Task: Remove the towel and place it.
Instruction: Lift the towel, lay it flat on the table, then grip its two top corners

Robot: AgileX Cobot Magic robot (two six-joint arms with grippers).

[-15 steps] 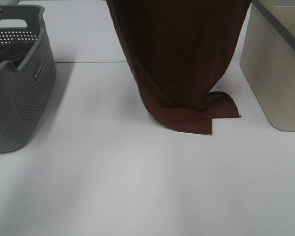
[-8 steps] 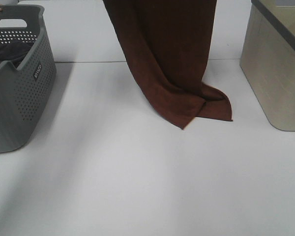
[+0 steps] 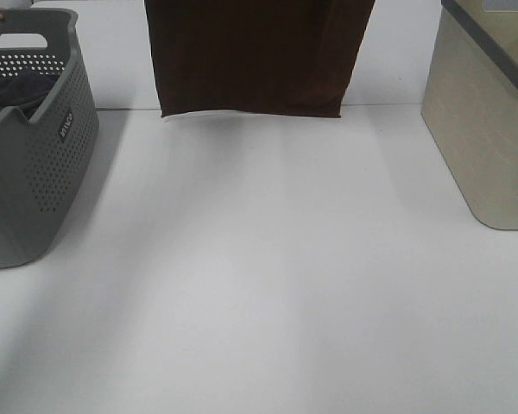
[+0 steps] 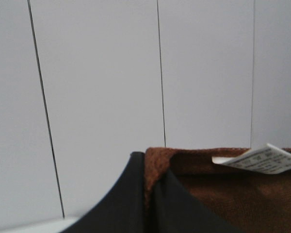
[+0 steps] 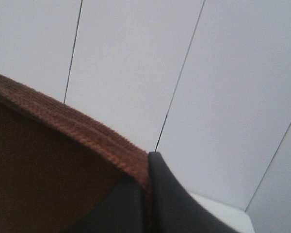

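The dark brown towel [image 3: 255, 56] hangs flat from above the top of the exterior high view, its lower edge clear of the white table [image 3: 268, 285]. Both grippers are out of that view. In the left wrist view my left gripper [image 4: 149, 194] is shut on the towel's top edge [image 4: 223, 194], beside a white care label [image 4: 259, 160]. In the right wrist view my right gripper [image 5: 146, 194] is shut on the towel's other top corner [image 5: 53, 165]. Both wrist cameras look at a white panelled wall.
A grey perforated basket [image 3: 34, 164] stands at the left edge with a dark grey-blue cloth [image 3: 13, 95] inside. A beige bin [image 3: 488, 121] with a grey rim stands at the right edge.
The towel has been lifted and spread. One second ago its lower end lay bunched on the table; now it hangs flat with its bottom edge off the surface, shifted slightly left.
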